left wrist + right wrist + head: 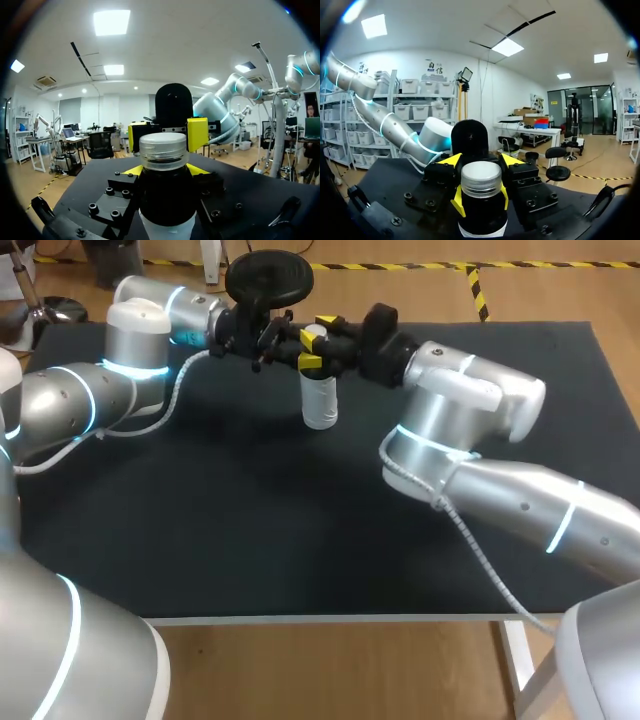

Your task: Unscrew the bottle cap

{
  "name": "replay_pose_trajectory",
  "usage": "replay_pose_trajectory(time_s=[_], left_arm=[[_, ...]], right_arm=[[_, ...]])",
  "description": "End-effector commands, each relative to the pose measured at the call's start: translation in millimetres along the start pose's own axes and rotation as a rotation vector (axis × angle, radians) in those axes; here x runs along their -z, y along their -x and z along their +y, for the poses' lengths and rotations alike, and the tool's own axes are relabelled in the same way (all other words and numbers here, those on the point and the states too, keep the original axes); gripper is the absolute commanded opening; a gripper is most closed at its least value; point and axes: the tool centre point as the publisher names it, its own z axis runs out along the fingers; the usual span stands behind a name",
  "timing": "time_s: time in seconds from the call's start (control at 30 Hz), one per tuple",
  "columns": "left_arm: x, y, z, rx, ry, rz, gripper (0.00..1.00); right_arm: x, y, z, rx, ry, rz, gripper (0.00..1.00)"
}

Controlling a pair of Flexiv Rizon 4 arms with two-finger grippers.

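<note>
I've got L pincer clamped on bottle neck, R pincer prob. pinching cap; next needs twist.

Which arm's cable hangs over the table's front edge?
The right arm: its cable crosses that edge; the left arm has its cable above the mat.

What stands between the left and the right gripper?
The bottle, upright with its cap on. The head view shows it; in the wrist views the left gripper and the right gripper grip it from opposite sides.
</note>
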Motion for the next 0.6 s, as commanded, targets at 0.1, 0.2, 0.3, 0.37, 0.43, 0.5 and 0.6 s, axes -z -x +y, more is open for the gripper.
replay_pose_trajectory(time_s=[0.1, 0.2, 0.3, 0.37, 0.43, 0.5, 0.6], left_arm=[[-2, -4.2, -2.6, -0.001, 0.003, 0.0, 0.0], [-2, -4.2, -2.6, -0.001, 0.003, 0.0, 0.0], [-2, -4.2, -2.6, -0.001, 0.003, 0.0, 0.0], [-2, -4.2, -2.6, -0.001, 0.003, 0.0, 0.0], [-2, -4.2, -2.6, -0.001, 0.003, 0.0, 0.0], [-2, -4.2, -2.6, -0.001, 0.003, 0.0, 0.0], [-2, -4.2, -2.6, -0.001, 0.003, 0.0, 0.0]], right_arm=[[7, 19, 0, 0.003, 0.006, 0.211, 0.0], [4, 18, 3, -0.002, -0.001, 0.292, 0.0], [3, 11, 3, -0.001, -0.029, 0.384, 0.0], [0, 6, 1, -0.012, -0.039, 0.457, 0.0], [0, 2, 0, -0.015, -0.051, 0.532, 0.0], [-1, 0, -1, -0.027, -0.051, 0.583, 0.0], [-2, -2, -2, -0.042, -0.063, 0.696, 0.0]])
